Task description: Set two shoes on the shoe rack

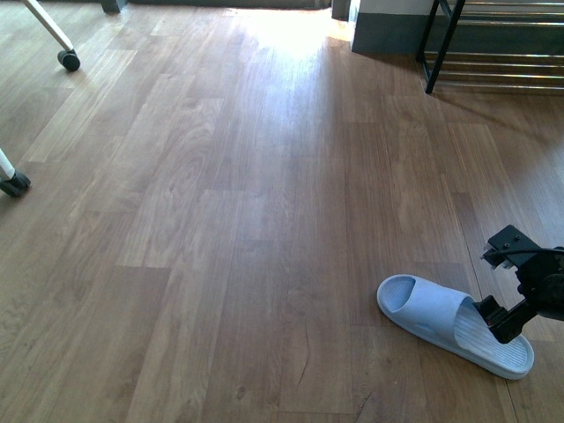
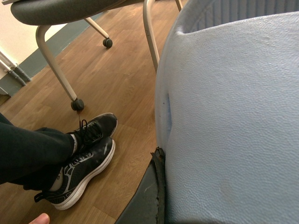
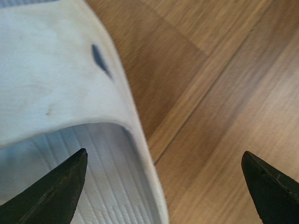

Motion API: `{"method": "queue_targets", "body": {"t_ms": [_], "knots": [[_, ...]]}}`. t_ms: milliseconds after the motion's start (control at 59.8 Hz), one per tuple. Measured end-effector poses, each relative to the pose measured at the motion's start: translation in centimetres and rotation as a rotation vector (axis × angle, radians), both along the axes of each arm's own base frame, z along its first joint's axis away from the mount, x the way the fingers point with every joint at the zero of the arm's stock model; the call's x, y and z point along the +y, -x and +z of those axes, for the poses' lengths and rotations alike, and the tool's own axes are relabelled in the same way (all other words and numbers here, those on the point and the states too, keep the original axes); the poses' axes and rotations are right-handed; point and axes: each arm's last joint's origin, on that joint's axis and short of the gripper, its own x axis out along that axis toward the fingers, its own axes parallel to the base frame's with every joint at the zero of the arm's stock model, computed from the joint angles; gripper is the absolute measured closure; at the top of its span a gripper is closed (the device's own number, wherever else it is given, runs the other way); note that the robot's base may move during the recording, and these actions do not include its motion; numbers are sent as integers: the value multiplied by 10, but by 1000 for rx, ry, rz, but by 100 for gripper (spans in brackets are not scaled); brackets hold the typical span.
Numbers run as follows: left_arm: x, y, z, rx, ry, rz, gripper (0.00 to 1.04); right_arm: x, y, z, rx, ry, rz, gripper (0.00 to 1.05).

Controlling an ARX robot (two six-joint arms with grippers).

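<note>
One pale blue slide sandal (image 1: 441, 322) lies flat on the wood floor at the front right. My right gripper (image 1: 507, 322) is at its heel end, open. In the right wrist view this sandal (image 3: 56, 70) has its side rim between the spread fingers (image 3: 60, 191): one is over the ribbed footbed, the other over bare floor. A second pale blue slide sandal (image 2: 233, 116) fills the left wrist view, and my left gripper (image 2: 161, 186) is shut on it, with one dark finger (image 2: 149, 196) pressed against its side. The shoe rack (image 1: 502, 44) stands at the far right.
Chair legs on casters (image 1: 69, 60) stand at the far left, with another caster (image 1: 13, 182) nearer. A grey block (image 1: 388, 26) sits beside the rack. In the left wrist view a person's black sneakers (image 2: 84, 158) rest by a chair leg (image 2: 56, 70).
</note>
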Motion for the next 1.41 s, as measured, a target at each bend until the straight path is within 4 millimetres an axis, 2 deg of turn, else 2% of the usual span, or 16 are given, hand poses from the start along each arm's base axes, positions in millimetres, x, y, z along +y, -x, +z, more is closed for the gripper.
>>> {"method": "queue_targets", "body": {"t_ms": [134,368,736,970,1255,1405], "knots": [[0,0,0,0,0,0,103,10,2,-10,10,1,35,9],[0,0,0,0,0,0,103,25,-7,-8,-34,-94,54,9],[0,0,0,0,0,0,103,39,-9,-7,-67,-165,49,56],[0,0,0,0,0,0,103,40,-9,-13,-68,-166,20,104],[0,0,0,0,0,0,103,39,-5,-12,-98,-159,-19,103],[0,0,0,0,0,0,103,42,9,7,-106,-164,-46,103]]}}
